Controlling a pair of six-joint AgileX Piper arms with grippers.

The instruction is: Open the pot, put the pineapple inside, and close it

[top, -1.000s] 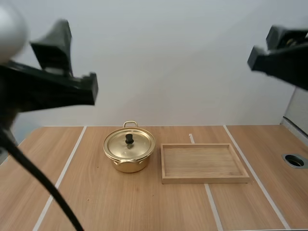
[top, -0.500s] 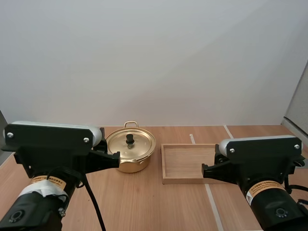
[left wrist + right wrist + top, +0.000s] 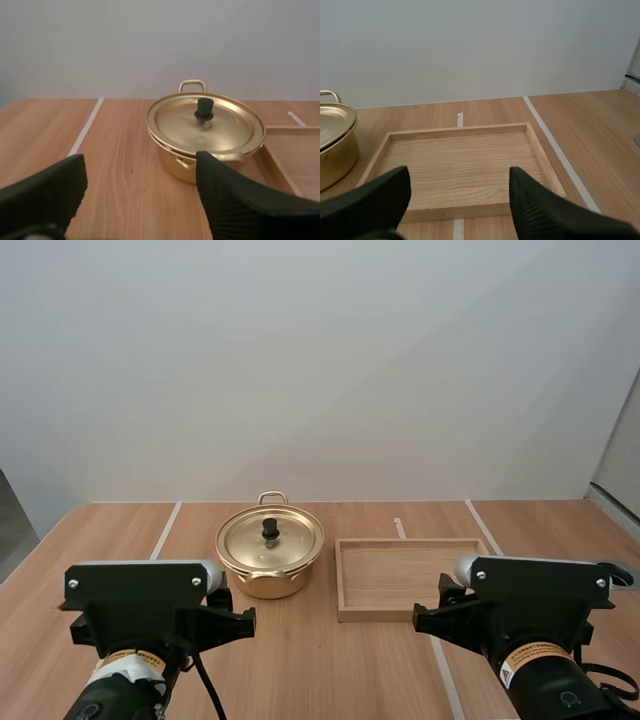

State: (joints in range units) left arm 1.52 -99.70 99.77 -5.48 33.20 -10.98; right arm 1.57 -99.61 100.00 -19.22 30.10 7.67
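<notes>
A gold pot (image 3: 270, 552) stands at the table's middle with its lid (image 3: 270, 540) on, a black knob (image 3: 270, 528) on top. In the left wrist view my left gripper (image 3: 140, 160) is open, low over the table just in front of the pot (image 3: 205, 135), nothing between its fingers (image 3: 50, 192). My right gripper (image 3: 459, 175) is open too, above and in front of the wooden tray (image 3: 460, 131), holding nothing. In the high view both arms sit low at the front, the left arm (image 3: 150, 635) before the pot and the right arm (image 3: 535, 625) before the tray (image 3: 400, 575).
The tray lies just right of the pot, a small gap between them. White tape lines (image 3: 168, 530) cross the wooden table (image 3: 110, 540). A round hole (image 3: 622, 572) sits near the table's right edge.
Both arms have come down from high at the sides to low over the table's front. The pot and tray have not moved.
</notes>
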